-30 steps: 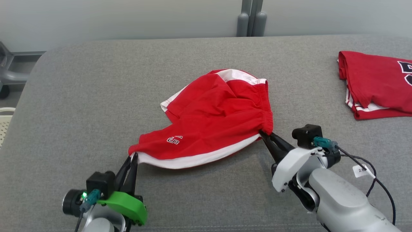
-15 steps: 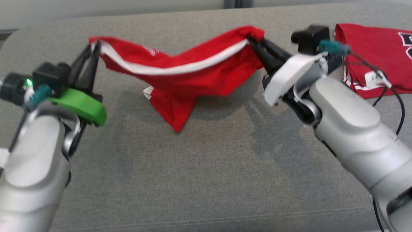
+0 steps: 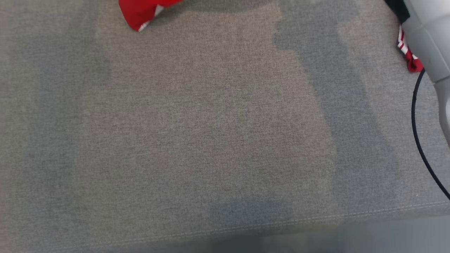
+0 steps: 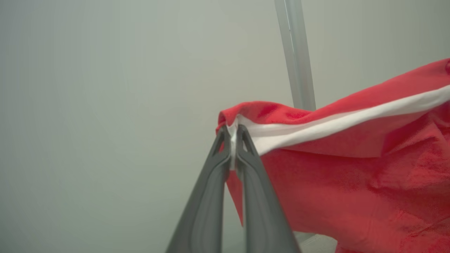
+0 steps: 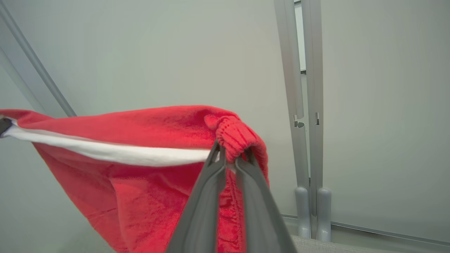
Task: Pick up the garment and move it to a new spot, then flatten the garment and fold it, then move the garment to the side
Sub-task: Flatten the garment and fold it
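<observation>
The garment (image 4: 351, 189) is a pair of red shorts with a white side stripe, hanging in the air between my two grippers. In the left wrist view my left gripper (image 4: 232, 131) is shut on a hem corner at the white stripe. In the right wrist view my right gripper (image 5: 230, 154) is shut on the gathered red waistband, with the garment (image 5: 147, 175) sagging away to the left. In the head view only a low-hanging tip of the garment (image 3: 140, 12) shows at the top edge, and a pale stretch of my right forearm (image 3: 427, 42) crosses the upper right corner.
The grey cushioned surface (image 3: 211, 133) spreads below, its stitched front edge near the bottom. A corner of another red and white cloth (image 3: 409, 58) peeks out beside my right forearm, with a black cable (image 3: 420, 140) trailing down. A pale wall and grey posts (image 5: 306, 140) stand behind.
Both grippers have carried the garment up off the surface and out past the top of the head view. The head camera has tilted down toward the near surface.
</observation>
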Tool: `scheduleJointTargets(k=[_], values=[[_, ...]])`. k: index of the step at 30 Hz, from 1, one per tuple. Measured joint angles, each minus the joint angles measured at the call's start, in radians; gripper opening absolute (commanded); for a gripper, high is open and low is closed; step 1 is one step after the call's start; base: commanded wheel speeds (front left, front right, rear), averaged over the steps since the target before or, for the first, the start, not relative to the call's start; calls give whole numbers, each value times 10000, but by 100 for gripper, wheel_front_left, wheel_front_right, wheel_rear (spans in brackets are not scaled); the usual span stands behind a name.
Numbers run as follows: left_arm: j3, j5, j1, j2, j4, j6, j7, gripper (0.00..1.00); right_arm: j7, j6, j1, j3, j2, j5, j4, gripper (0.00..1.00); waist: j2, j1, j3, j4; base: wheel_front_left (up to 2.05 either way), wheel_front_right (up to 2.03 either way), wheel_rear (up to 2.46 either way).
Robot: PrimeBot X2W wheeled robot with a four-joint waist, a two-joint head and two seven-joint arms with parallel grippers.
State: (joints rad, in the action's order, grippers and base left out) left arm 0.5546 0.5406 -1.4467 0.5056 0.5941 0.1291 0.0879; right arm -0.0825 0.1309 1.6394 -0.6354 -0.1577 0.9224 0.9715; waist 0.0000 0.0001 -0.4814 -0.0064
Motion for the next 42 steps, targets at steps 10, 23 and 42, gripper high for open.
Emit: scheduleJointTargets(k=[10, 23, 42], values=[[357, 458, -2231, -431, 1925, 0, 159, 0, -479, 2, 1860, 119, 596, -88, 1684, 0, 0, 0, -838, -186, 0, 0, 0], [723, 848, -2836, -1085, 2897, 2, 1465, 0, -1570, 4, 2514, -518, 226, -614, 1835, 0, 0, -2, -1426, 290, 0, 0, 0], [-579, 836, 2076, -445, -957, -259, 1745, 0, -1720, 2, -1491, -2000, -1122, 1810, -1835, 0, 0, -2, -871, 144, 0, 0, 0]])
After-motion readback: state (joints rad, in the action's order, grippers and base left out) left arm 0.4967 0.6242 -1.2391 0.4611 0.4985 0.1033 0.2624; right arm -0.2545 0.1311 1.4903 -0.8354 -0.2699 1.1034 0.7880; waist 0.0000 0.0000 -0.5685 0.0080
